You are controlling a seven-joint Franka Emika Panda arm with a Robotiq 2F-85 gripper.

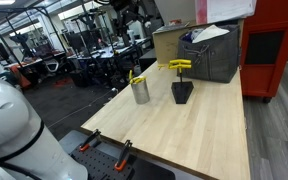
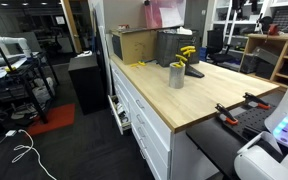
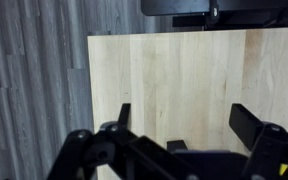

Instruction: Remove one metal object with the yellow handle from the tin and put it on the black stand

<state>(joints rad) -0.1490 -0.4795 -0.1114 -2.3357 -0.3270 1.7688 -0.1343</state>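
Seen from the wrist, the gripper (image 3: 184, 128) hangs over the pale wooden surface (image 3: 174, 70) with its jaws spread wide and nothing between them. Its dark fingers (image 3: 124, 114) frame bare wood, and grey plank flooring (image 3: 34, 80) runs past the edge of the surface.

In an exterior view, we see the robot's white body (image 1: 12, 125) nearest the camera, then an orange-handled clamp (image 1: 123, 150) at the near edge of the surface. Further along stands the tin (image 1: 140, 93), upright, with a yellow handle (image 1: 136, 76) sticking out of its top. Near it, but not touching, sits the black stand (image 1: 182, 93). A second yellow-handled object (image 1: 179, 66) stands upright in it.

Behind both rises the large grey box (image 1: 212, 55), with a cardboard box (image 1: 169, 42) next to it. A red cabinet (image 1: 274, 45) stands beyond the far corner of the surface.

In both exterior views, the tin and the stand sit toward the far end of the surface, well apart from the robot's body. We cannot tell at this size what kind of tool the yellow handles belong to.
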